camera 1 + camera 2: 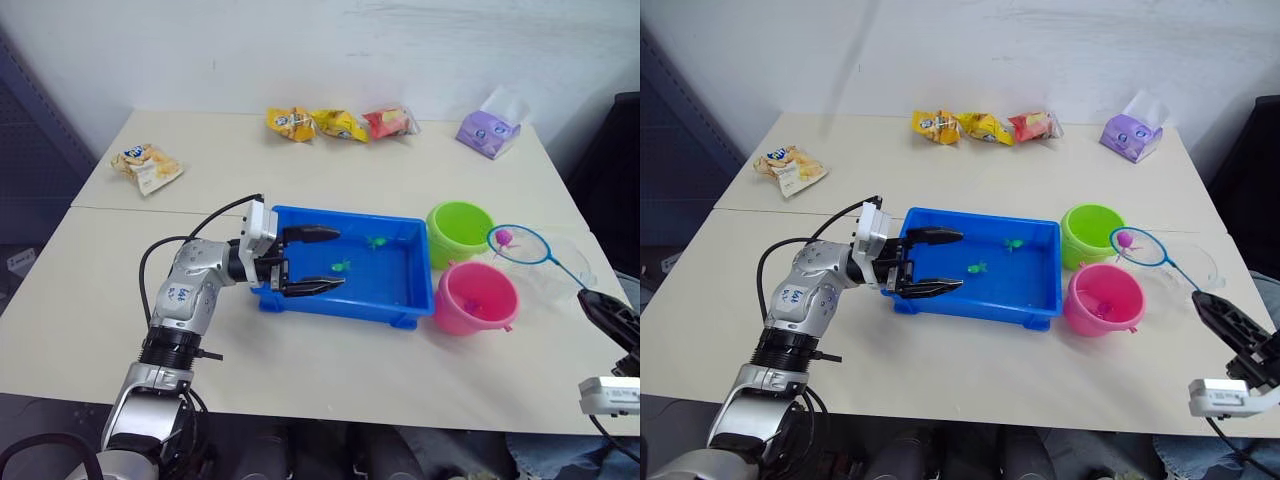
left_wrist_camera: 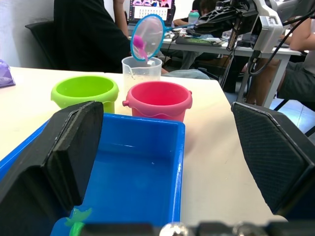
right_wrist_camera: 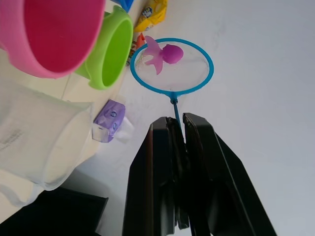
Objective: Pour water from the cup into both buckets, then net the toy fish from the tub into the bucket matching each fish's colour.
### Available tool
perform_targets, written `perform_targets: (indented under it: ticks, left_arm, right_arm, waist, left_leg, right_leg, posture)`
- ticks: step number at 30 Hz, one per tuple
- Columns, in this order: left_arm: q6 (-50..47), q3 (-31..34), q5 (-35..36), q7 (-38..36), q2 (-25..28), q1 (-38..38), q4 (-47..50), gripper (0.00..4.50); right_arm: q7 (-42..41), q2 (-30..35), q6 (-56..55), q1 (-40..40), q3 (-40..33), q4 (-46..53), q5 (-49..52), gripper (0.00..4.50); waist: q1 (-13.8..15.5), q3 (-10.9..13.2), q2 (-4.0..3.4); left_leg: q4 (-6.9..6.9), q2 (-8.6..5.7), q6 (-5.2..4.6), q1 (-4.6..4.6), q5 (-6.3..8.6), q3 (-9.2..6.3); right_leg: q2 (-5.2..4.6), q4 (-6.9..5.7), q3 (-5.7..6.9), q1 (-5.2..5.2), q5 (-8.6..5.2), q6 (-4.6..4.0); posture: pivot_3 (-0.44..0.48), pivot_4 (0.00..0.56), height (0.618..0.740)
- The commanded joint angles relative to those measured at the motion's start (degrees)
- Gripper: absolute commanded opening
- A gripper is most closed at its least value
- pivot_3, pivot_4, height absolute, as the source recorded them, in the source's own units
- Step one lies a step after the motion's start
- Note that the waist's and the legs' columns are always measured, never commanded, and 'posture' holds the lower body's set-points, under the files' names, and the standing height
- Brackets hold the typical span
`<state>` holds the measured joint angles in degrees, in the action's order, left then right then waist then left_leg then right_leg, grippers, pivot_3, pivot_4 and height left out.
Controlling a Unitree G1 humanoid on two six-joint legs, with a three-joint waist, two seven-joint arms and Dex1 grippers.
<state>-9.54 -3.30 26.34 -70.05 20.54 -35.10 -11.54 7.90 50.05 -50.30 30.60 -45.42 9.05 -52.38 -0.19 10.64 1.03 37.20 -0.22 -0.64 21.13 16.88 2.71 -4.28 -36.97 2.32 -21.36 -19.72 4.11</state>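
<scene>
Pink is the colour in play: a pink fish (image 3: pixel 165 55) lies in the net (image 1: pixel 521 243), whose thin stick is pinched between the closed fingers of the right hand (image 3: pixel 179 130), with the hoop held up beside the two buckets. By my judgement the netting step is under way and the next move calls for carrying the hoop over the pink bucket (image 1: pixel 474 297) and tipping it so the fish drops in, keeping clear of the green bucket (image 1: pixel 459 231) just next to it. Something small and pink seems to sit in the pink bucket already, though I cannot tell for sure what it is; the green bucket's inside looks bare from here. The clear cup (image 2: pixel 141 70) stands on the tabletop (image 1: pixel 330 360) just to the right of the buckets. Two green fish (image 1: pixel 341 266) lie in the blue tub (image 1: pixel 345 301), which sits touching or nearly touching the pink bucket. The left hand (image 1: pixel 312 260) rests wide open at the tub's near end, its fingers spread over the rim, holding nothing.
</scene>
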Motion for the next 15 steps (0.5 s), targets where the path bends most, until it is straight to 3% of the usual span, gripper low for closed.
perform_targets:
  ticks: [1,7,15]
  left_arm:
    - [0.3,-0.1,0.2,0.5,-0.6,0.2,1.8,4.49]
    - [1.1,0.3,0.0,0.2,-0.5,-0.6,0.4,4.49]
    - [0.6,0.2,0.2,1.1,-1.0,0.5,1.9,4.49]
  right_arm:
    - [-0.4,0.9,-1.1,2.0,6.2,-3.1,-1.7,0.0]
    - [-1.2,3.4,0.9,0.5,-2.7,1.9,3.5,0.0]
    - [-1.7,0.4,1.3,3.1,-2.9,2.8,3.0,0.0]
  waist:
    - [0.0,0.0,0.06]
    - [-0.3,0.0,-0.1]
    - [0.2,0.0,0.05]
  left_leg:
    - [0.0,0.0,0.0,0.0,0.0,-0.01]
    - [0.01,-0.03,-0.03,0.01,0.0,0.13]
    - [-0.03,0.04,0.02,0.06,0.01,0.05]
  right_leg:
    - [0.0,0.01,0.01,0.0,0.0,0.0]
    - [-0.02,-0.04,-0.13,-0.07,0.02,0.04]
    - [0.09,0.07,-0.12,-0.06,0.01,0.03]
  posture:
    - [0.0,0.15,0.74]
    - [0.0,0.15,0.74]
    - [0.0,0.15,0.74]
